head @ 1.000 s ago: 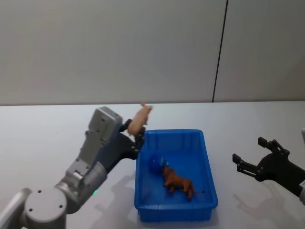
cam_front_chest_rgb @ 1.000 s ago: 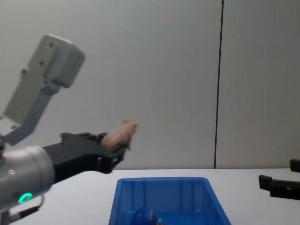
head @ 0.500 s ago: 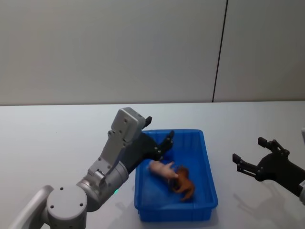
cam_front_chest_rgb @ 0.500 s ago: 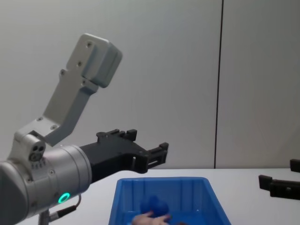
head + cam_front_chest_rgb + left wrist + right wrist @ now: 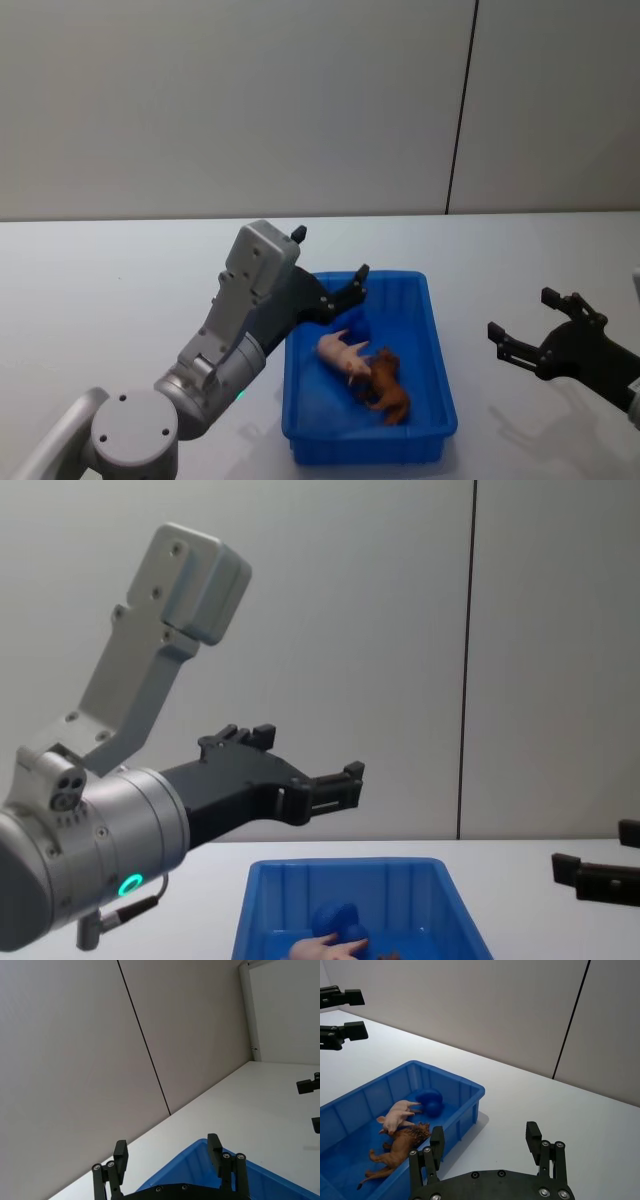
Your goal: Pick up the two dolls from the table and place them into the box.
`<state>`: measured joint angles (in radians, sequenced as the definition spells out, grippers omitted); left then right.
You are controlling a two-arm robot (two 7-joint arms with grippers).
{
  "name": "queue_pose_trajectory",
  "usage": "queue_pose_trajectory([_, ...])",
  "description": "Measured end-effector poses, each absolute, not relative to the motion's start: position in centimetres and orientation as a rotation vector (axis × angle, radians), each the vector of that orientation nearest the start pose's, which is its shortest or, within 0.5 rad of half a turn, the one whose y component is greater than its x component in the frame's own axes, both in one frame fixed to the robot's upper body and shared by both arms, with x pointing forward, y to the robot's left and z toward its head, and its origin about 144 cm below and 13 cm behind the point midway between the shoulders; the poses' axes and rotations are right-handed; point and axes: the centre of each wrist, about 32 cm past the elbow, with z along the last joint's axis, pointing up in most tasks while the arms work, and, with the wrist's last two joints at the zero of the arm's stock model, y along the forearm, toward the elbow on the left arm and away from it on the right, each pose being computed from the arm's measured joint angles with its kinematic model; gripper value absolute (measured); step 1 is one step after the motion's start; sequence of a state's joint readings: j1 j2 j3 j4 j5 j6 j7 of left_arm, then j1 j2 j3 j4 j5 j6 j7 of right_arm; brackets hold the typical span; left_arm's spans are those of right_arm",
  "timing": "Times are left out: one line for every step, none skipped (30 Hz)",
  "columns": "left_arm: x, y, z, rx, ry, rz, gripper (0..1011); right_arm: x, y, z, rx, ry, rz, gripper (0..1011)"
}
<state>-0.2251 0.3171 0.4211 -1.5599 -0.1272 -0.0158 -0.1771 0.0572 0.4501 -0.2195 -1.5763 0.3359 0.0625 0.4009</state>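
The blue box (image 5: 437,350) sits on the white table (image 5: 100,290). Inside it the pale pink doll (image 5: 342,352) lies on its side against the shaggy brown doll (image 5: 388,388). The right wrist view also shows the pink doll (image 5: 397,1114), the brown doll (image 5: 400,1146) and a rounded dark blue doll (image 5: 430,1101) in the box (image 5: 455,1082). My left gripper (image 5: 330,253) hovers open and empty above the box's far left corner. At the right, my right gripper (image 5: 522,313) is open over the bare table, well clear of the box.
A grey wall with a dark vertical seam (image 5: 460,110) runs behind the table. Bare tabletop lies on both sides of the box. In the chest view my left arm (image 5: 110,820) looms large above the box rim (image 5: 345,864).
My left gripper carried the pink doll over the box and opened. The doll dropped in beside the brown doll. The gripper has since drawn up and back a little. The right arm stayed put.
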Motion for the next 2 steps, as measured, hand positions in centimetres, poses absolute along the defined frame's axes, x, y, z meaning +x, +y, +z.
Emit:
queue_pose_trajectory([49.65,19.42,118.75,0.094,-0.262,1.0,1001,46.81,-29.23,116.06,-0.157,0.001,-0.97,1001])
queue_pose_trajectory([49.62,19.45,118.78,0.091,-0.266,1.002,1001,46.81,-29.24,116.06,-0.157,0.001,-0.97,1001])
